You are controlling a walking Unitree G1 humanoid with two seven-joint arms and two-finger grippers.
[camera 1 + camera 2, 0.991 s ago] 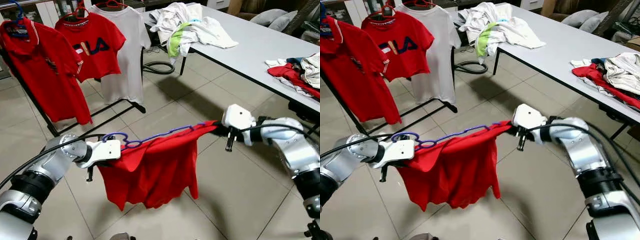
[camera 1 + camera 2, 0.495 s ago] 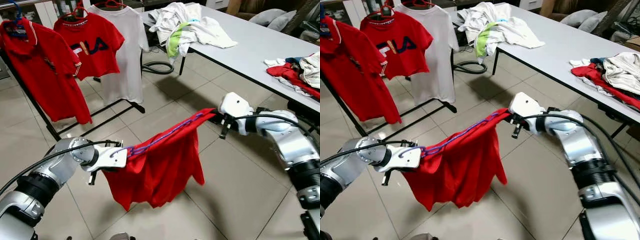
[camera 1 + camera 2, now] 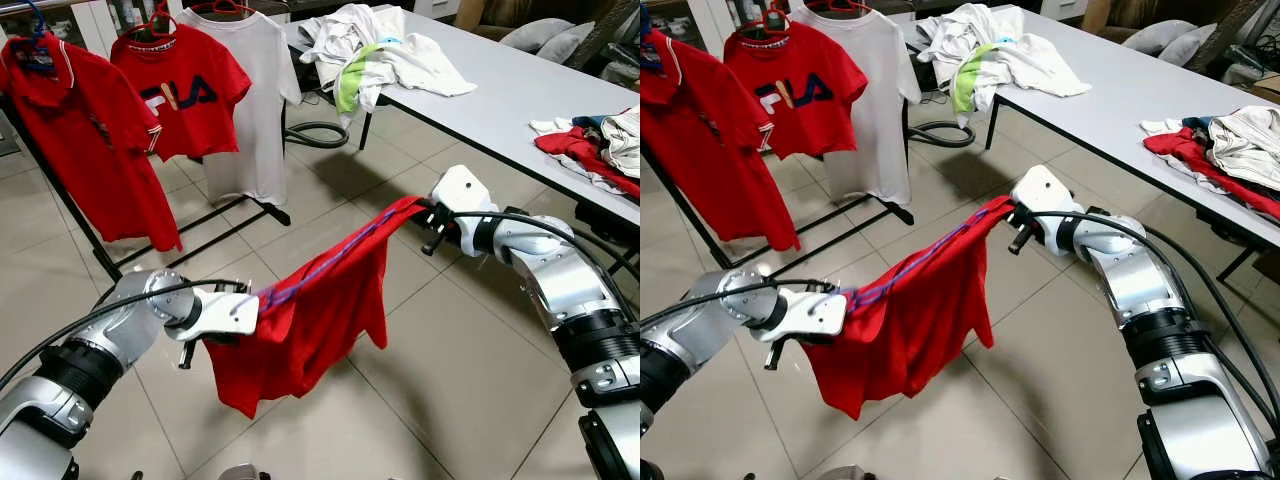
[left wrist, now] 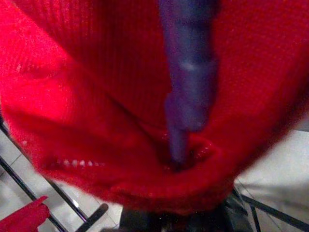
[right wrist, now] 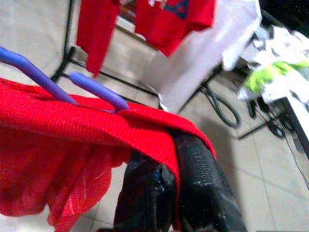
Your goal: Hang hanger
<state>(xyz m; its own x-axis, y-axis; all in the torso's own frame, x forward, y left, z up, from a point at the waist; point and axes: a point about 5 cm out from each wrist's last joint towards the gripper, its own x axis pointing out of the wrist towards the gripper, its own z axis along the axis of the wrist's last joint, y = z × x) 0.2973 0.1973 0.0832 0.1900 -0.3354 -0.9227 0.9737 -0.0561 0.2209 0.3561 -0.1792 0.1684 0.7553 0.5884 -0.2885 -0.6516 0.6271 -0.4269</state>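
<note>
A purple hanger (image 3: pixel 322 266) carries a red shirt (image 3: pixel 305 335) and slants between my two grippers above the tiled floor. My left gripper (image 3: pixel 256 304) is shut on the hanger's low hook end, close to me. The left wrist view has the purple hanger (image 4: pixel 186 82) and red shirt (image 4: pixel 87 101) right against the camera. My right gripper (image 3: pixel 424 214) holds the high far end. In the right wrist view its black fingers (image 5: pixel 203 188) pinch the red shirt (image 5: pixel 96 121) where the purple hanger (image 5: pixel 96 89) tip ends. The shirt hangs bunched below the hanger.
A black clothes rack (image 3: pixel 278 214) stands at the back left with a red polo (image 3: pixel 95 150), a red FILA shirt (image 3: pixel 185 95) and a white T-shirt (image 3: pixel 255 100). A grey table (image 3: pixel 520 100) on the right holds clothing piles (image 3: pixel 375 55). A hose (image 3: pixel 315 135) lies coiled beneath.
My right gripper has moved up and away from me, and my left has shifted right. The hanger has gone from level to steeply slanted, and the shirt hangs narrower.
</note>
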